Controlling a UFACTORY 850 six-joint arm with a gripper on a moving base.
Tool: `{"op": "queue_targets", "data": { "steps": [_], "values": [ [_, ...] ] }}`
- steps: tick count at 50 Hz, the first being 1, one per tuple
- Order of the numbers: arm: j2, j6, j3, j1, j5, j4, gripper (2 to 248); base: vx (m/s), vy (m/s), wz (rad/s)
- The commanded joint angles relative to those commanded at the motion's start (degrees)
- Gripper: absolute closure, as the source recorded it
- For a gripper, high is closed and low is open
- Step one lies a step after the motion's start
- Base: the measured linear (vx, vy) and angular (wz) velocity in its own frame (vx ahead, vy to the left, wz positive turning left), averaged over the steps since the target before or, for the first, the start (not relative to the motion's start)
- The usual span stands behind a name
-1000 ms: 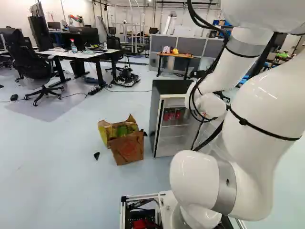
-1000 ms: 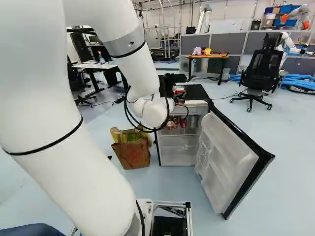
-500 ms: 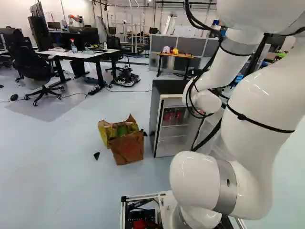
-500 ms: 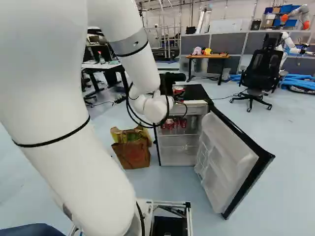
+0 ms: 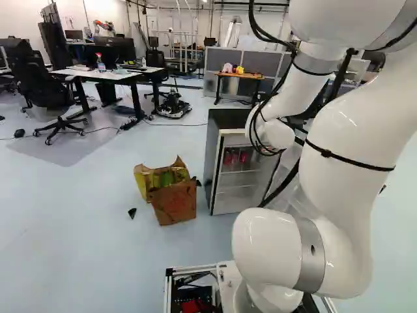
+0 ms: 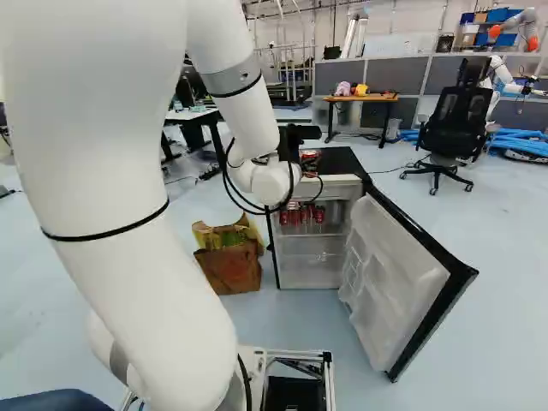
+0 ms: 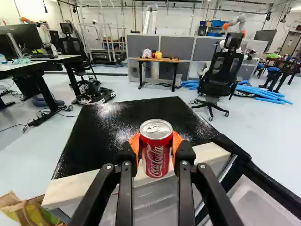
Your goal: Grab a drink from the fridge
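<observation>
Left base view: I see the fridge (image 5: 229, 119), red cans (image 5: 228, 157) on its shelf, paper bag (image 5: 176, 203) on the floor beside it. Right base view: my gripper (image 6: 309, 157) is up by the fridge top, door (image 6: 396, 278) wide open. Wrist view: I've got a soda can (image 7: 156, 150) pinched upright between both orange pads (image 7: 135, 142), near the fridge top's front edge.
</observation>
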Motion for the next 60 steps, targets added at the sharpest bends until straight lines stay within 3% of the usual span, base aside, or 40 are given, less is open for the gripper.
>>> {"op": "queue_targets", "data": {
  "steps": [60],
  "values": [
    [-8.0, 0.0, -9.3, 5.7, -3.0, 5.9, 159, 0.000, 0.000, 0.000]
  ]
}}
